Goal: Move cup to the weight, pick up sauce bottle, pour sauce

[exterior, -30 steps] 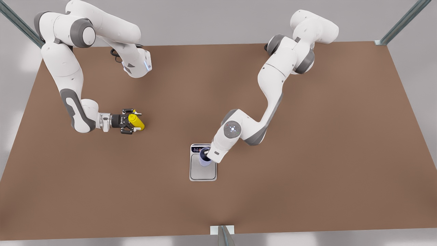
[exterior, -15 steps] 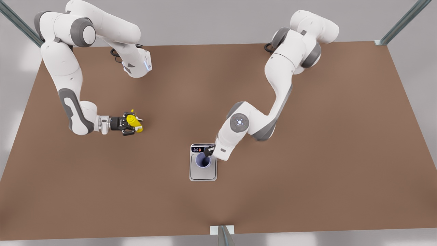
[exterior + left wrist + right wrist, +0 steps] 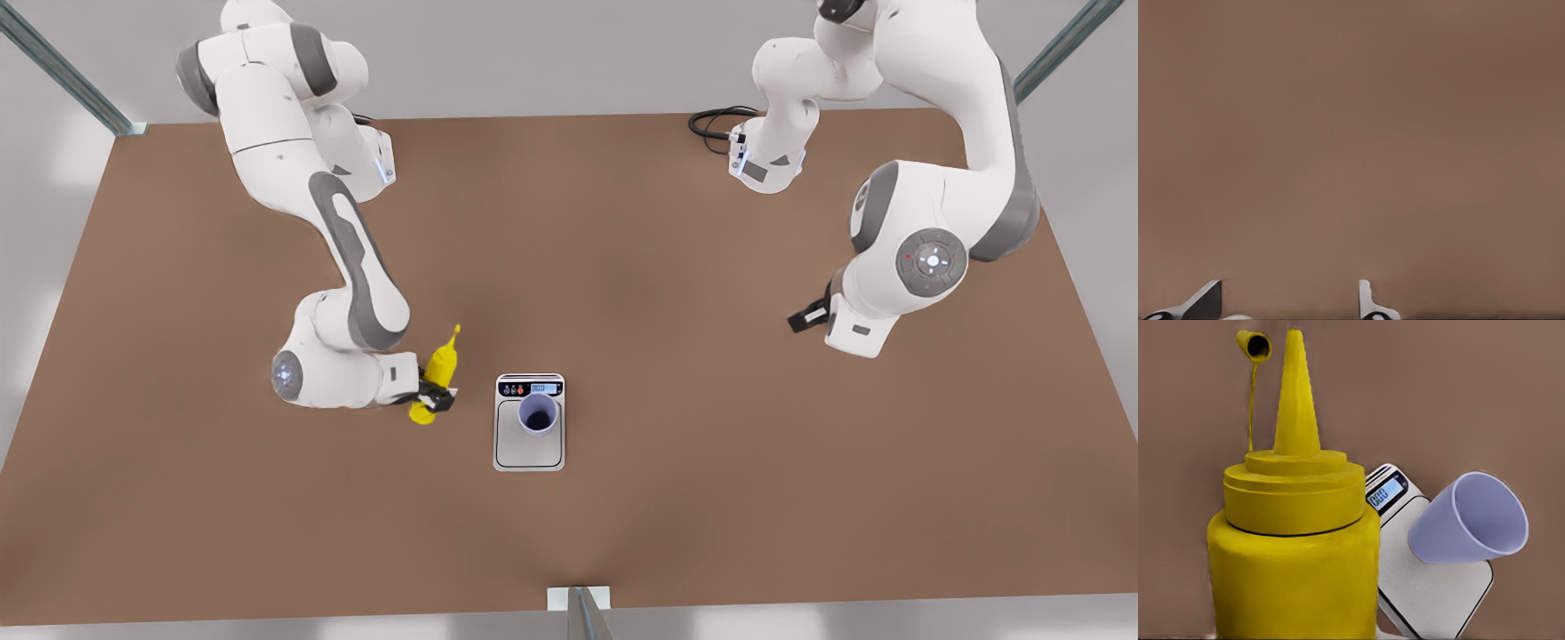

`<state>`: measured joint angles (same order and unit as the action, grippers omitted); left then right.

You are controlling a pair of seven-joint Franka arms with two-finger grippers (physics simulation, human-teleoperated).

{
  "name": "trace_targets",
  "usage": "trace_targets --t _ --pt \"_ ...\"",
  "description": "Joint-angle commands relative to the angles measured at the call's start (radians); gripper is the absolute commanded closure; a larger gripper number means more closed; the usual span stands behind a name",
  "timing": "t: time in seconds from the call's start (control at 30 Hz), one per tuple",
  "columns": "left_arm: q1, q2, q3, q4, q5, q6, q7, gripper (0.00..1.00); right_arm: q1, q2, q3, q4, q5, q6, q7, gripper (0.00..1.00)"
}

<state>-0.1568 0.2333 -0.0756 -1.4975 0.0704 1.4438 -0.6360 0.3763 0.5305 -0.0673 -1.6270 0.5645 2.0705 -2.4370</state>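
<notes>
One yellow squeeze bottle (image 3: 436, 378), tipped well over in the right fingers (image 3: 437, 396), was just beside the lavender-blue cup (image 3: 538, 414); the left fingers (image 3: 1368, 303) hung open.

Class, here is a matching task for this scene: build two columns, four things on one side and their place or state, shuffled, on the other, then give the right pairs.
Things:
1. cup
2. sauce bottle
3. left tool
4. weight

Places or states:
a. gripped by the right tool
b. open, over the bare table
c. standing on the steel plate
d. lying flat on the table, display lit

Pairs: 1-c, 2-a, 3-b, 4-d
</notes>
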Motion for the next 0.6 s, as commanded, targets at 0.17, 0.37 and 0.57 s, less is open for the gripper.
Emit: trace_targets --t 0.17,0.37,0.57 --pt "0.022 0.009 0.000 0.003 -0.015 -0.040 0.412 0.00 0.058 0.212 -0.008 0.325 -0.354 0.094 1.394 0.51" --pt "0.034 0.023 0.000 0.003 -0.020 -0.040 0.450 0.00 0.174 0.358 -0.097 0.546 -0.526 0.013 1.540 0.51" --pt "0.034 0.023 0.000 0.003 -0.020 -0.040 0.449 0.00 0.240 0.379 -0.121 0.547 -0.640 0.013 1.535 0.51"
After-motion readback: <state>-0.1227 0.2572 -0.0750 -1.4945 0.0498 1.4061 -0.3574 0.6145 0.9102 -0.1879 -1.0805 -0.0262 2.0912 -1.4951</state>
